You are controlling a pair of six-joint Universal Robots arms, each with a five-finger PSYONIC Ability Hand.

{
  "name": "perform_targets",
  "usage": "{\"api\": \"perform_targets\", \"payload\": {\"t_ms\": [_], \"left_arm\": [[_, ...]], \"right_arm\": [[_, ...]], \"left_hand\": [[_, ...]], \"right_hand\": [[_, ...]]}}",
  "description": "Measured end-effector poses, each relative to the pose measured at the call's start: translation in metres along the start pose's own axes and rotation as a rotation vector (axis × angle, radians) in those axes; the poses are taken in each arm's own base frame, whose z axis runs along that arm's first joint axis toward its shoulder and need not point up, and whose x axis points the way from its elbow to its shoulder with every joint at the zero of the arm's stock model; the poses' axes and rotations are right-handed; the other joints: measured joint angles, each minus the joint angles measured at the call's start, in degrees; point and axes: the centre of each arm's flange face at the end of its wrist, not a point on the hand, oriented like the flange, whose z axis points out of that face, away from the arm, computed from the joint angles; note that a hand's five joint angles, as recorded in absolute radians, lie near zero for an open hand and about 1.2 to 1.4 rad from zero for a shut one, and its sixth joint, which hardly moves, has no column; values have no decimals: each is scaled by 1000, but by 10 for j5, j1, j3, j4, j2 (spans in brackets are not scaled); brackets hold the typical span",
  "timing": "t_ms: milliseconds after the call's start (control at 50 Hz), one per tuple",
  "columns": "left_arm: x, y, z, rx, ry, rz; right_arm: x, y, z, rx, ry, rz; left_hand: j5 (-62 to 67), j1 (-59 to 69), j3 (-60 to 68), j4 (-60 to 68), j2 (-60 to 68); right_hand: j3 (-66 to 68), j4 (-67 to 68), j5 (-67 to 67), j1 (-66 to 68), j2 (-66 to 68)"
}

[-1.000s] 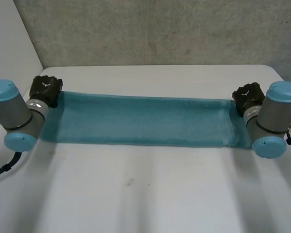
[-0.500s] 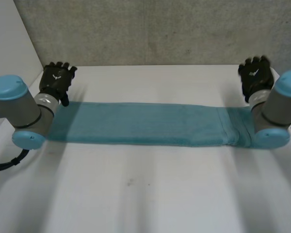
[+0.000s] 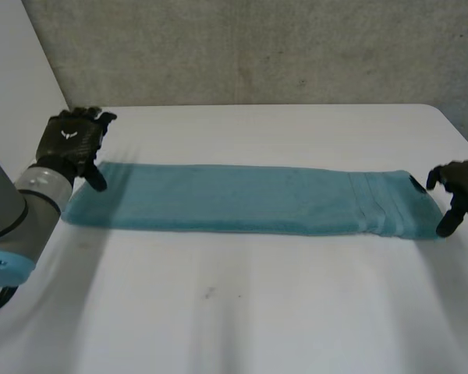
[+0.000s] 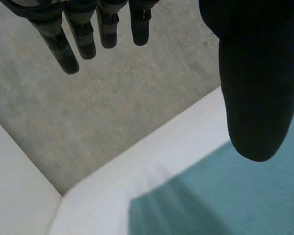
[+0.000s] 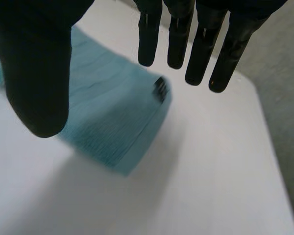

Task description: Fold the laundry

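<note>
Table (image 3: 218,312) surface spreads white on the near side of the towel (image 3: 242,199), which lies across it as one long, flat teal strip, apparently folded lengthwise, with a small dark tag (image 3: 416,182) at its right end. Just off that right end hangs the right hand (image 3: 459,187), fingers straight and spread away from the thumb, holding nothing; its wrist view shows the towel's end corner lying free below the fingertips (image 5: 148,44). A little farther back, at the towel's left end, the left hand (image 3: 72,144) is raised over the far corner, fingers straight, thumb well apart, also empty. A second ago both hands were down at the two ends of the towel. Half a second ago they had lifted clear behind its far edge, and now the right one has drawn outward past the towel's end, so the right end that the arm covered is in plain sight. The towel itself has settled slightly nearer and lies creased near its right end. I take this to mean the lengthwise fold has been laid down and let go. What remains is probably to bring one short end over the other, which calls for a fresh grasp at the end corners. Beyond the towel's far edge the table runs to a grey wall (image 3: 257,47).
</note>
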Motion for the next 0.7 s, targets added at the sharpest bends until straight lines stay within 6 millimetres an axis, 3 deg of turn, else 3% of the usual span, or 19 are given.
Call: {"api": "perform_targets", "payload": {"t_ms": [160, 420, 520, 580, 700], "left_arm": [[5, 8, -15, -53, 17, -82], [7, 11, -18, -65, 23, -88], [9, 12, -19, -68, 29, -88], [11, 12, -20, -71, 32, -88], [11, 12, -20, -71, 33, -88]], "right_arm": [[-1, 27, 18, 57, -22, -7], [-6, 54, 47, 90, -32, -32], [-7, 58, 52, 81, -33, -58], [-5, 58, 54, 89, -17, -75], [17, 54, 60, 106, 110, -104]], "left_hand": [[0, 0, 0, 0, 0], [0, 0, 0, 0, -1], [0, 0, 0, 0, -1], [0, 0, 0, 0, -1], [0, 0, 0, 0, -1]], "right_hand": [[54, 52, 48, 43, 56], [132, 131, 124, 113, 132], [233, 233, 224, 203, 238], [390, 392, 381, 319, 397], [413, 419, 397, 322, 416]]}}
